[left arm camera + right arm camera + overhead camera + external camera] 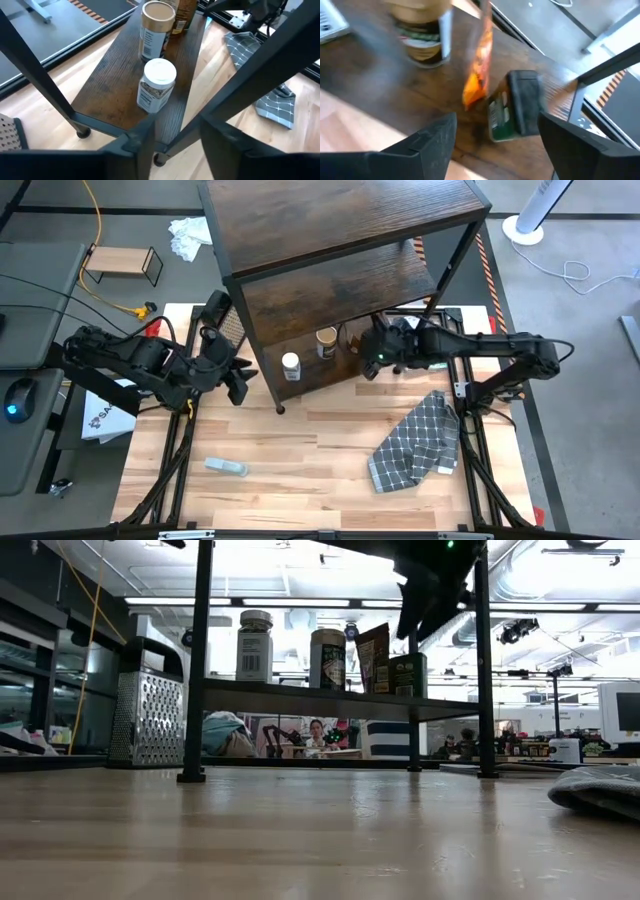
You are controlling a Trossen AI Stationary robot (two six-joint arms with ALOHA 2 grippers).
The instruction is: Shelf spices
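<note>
The shelf [340, 240] stands at the table's far side. On its lowest board [115, 85] stand the spices: a white-capped jar [157, 84], a tan-lidded jar [156, 27], a reddish packet [478, 75] and a dark jar with a green label [512, 107]. My left gripper [177, 145] is open just off the board's near left corner, short of the white-capped jar, with nothing between its fingers. My right gripper [495, 145] is open over the board's right part, above and clear of the dark jar [405, 673].
A metal grater [222, 315] stands left of the shelf. A grey checked cloth [415, 442] lies at the table's right, and a clear flat plastic object [226, 467] near the front left. The shelf's thin black posts [196, 660] stand close to both grippers.
</note>
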